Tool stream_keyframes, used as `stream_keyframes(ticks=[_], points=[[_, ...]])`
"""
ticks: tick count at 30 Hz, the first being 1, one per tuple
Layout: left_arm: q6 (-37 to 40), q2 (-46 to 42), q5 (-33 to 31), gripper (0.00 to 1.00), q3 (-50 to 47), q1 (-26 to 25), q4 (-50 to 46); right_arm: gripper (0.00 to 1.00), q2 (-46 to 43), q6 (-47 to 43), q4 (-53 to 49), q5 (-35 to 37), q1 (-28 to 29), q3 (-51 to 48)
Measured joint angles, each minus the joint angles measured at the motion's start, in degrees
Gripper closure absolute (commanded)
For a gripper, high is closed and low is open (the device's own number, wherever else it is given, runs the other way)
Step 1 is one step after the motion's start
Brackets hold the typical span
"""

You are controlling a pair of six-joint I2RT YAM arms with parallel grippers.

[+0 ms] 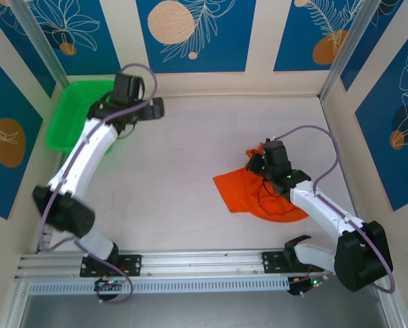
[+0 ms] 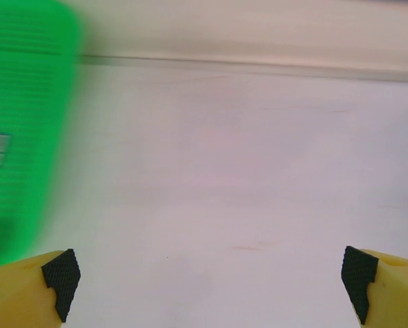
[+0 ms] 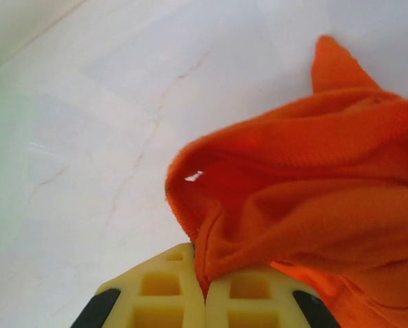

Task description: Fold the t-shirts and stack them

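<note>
T-shirt: a bright orange t-shirt (image 1: 248, 193) lies crumpled in a loose heap on the right half of the pale table (image 1: 183, 157), well apart from the tray.
Right gripper: the right gripper (image 1: 258, 164) sits at the far edge of the heap. In the right wrist view its yellow fingers (image 3: 166, 297) are pressed together, with a fold of the orange cloth (image 3: 313, 184) pinched between them.
Cloth at the grip: the fabric rises from the pinched fingers in a bunched ridge, and one pointed corner juts toward the far side.
Left gripper: the left gripper (image 1: 156, 108) hangs over bare table near the far wall, just beside the tray. In the left wrist view its black pads (image 2: 60, 273) stand wide apart with nothing between them.
Tray: a green plastic tray (image 1: 70, 116) sits in the far left corner. It shows as a green blur (image 2: 26, 102) at the left of the left wrist view.
Setting: blue panels with leaf motifs (image 1: 190, 34) wall in the table.
</note>
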Motion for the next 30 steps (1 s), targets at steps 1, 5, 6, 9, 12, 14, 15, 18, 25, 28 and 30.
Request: stream_keyframes(ticks=[1, 5, 6, 9, 12, 14, 15, 18, 25, 28, 30], points=[[-3.0, -3.5, 3.2, 0.01, -5.6, -1.2, 3.5, 1.0, 0.2, -0.4, -1.9, -0.6, -0.4, 2.3], [-12.9, -7.7, 10.3, 0.04, -22.6, -5.6, 13.3, 1.0, 2.0, -2.2, -9.8, -2.5, -2.5, 12.6], [-14.5, -6.3, 11.5, 0.03, -25.6, -7.0, 15.2, 1.0, 1.8, -2.5, -11.0, -2.9, -2.8, 14.1], [-18.8, 0.5, 15.8, 0.09, -31.3, -12.3, 18.9, 1.0, -1.0, -3.1, -14.2, -3.3, -3.1, 15.9], [-20.4, 8.2, 20.3, 0.11, -31.1, -17.1, 21.6, 1.0, -5.1, -3.7, -18.1, -3.3, -3.1, 16.0], [-20.6, 12.3, 21.1, 0.14, -29.0, -20.1, 21.7, 1.0, -7.2, -4.0, -20.2, -3.1, -3.1, 16.0], [-20.6, 14.1, 21.2, 0.16, -27.5, -21.4, 21.7, 1.0, -7.9, -4.1, -21.0, -3.0, -3.3, 16.0], [-20.5, 18.9, 21.0, 0.21, -22.1, -24.7, 21.7, 1.0, -9.4, -4.5, -23.1, -3.0, -4.1, 16.0], [-20.1, 27.7, 13.6, 0.37, -11.1, -27.9, 19.3, 1.0, -12.3, -5.2, -25.4, -3.1, -6.0, 13.6], [-19.9, 30.0, 10.7, 0.4, -9.6, -28.1, 17.0, 1.0, -12.9, -5.6, -26.4, -3.3, -6.7, 13.5], [-19.6, 32.1, 8.7, 0.38, -7.2, -28.5, 14.6, 1.0, -13.3, -5.8, -26.6, -3.3, -7.3, 13.4]])
